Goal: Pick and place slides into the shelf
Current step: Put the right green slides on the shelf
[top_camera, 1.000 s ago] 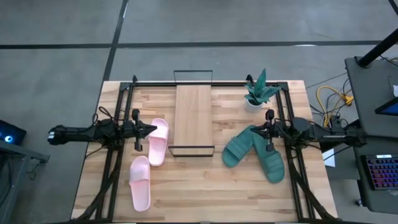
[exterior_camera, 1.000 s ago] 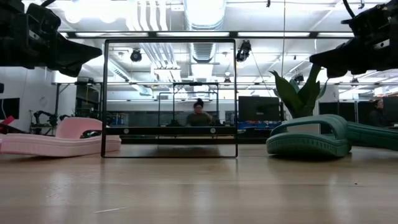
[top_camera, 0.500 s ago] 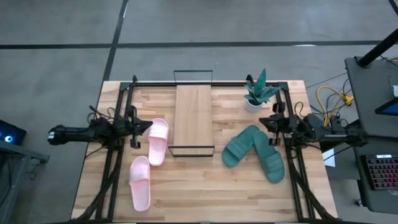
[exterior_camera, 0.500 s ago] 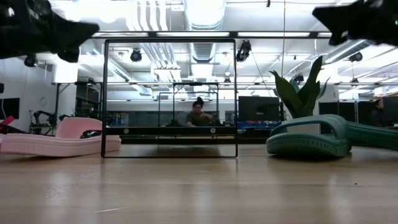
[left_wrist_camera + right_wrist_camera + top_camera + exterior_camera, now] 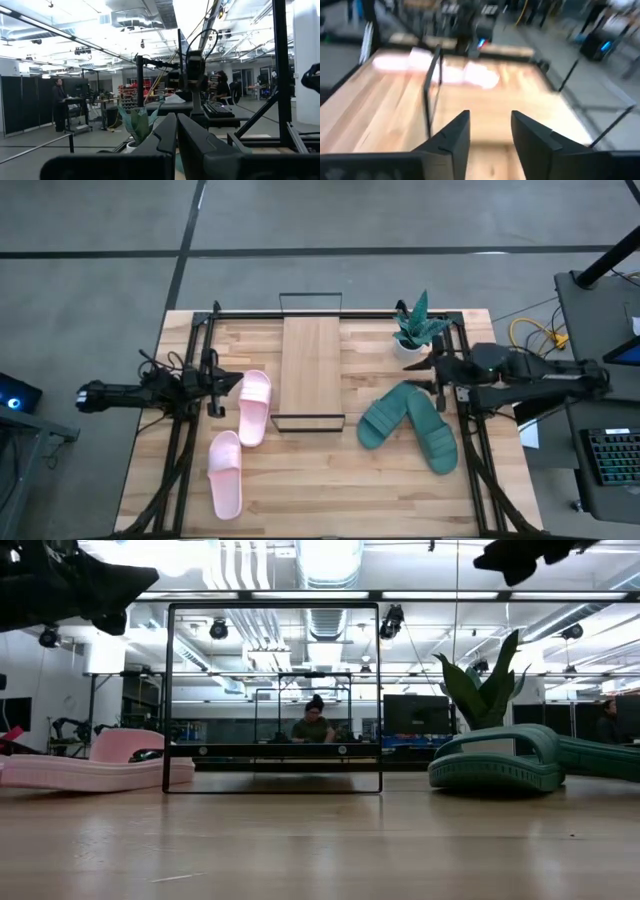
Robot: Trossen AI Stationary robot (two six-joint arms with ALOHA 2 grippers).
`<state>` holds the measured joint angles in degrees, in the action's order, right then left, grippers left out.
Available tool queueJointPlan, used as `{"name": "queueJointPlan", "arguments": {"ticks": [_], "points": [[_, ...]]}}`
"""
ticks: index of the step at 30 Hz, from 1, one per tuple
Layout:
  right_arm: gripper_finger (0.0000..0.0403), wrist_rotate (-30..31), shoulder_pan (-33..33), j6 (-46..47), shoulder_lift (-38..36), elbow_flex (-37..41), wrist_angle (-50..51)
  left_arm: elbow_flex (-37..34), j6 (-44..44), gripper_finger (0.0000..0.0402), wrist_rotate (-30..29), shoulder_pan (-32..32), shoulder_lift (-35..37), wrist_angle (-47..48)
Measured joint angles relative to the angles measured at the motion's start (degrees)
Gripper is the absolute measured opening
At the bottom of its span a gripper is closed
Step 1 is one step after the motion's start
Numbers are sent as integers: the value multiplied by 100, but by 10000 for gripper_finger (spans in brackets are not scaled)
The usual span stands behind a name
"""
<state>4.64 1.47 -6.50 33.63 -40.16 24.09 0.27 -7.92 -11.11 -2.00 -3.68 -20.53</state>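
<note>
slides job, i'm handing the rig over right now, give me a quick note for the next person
Left claw: shut, empty, beside the upper pink slide.
Right claw: open, empty, above the table between the plant and the teal slides.
The shelf at the table's middle holds nothing.
Second pink slide lies nearer the front edge; the teal pair overlaps on the right.
Done: nothing placed.
Left: all four slides.
</note>
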Motion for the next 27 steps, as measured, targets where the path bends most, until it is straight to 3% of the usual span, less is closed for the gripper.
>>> {"name": "queueJointPlan", "arguments": {"ticks": [8, 12, 22, 27], "points": [[148, 1141, 1228, 1005, 1108, -1551, 2699, 0, 1, 0, -7, 2, -132, 1], [146, 1342, 2146, 1847, 1478, -2061, 3502, 0, 4, 0, -9, 2, -218, -3], [145, 1757, 4410, 4231, 2551, -2485, 5429, 0, 8, 0, -7, 1, -487, 8], [145, 1728, 5417, 5532, 3271, -2325, 5735, 0, 25, 0, -9, 2, -634, 10]]}}
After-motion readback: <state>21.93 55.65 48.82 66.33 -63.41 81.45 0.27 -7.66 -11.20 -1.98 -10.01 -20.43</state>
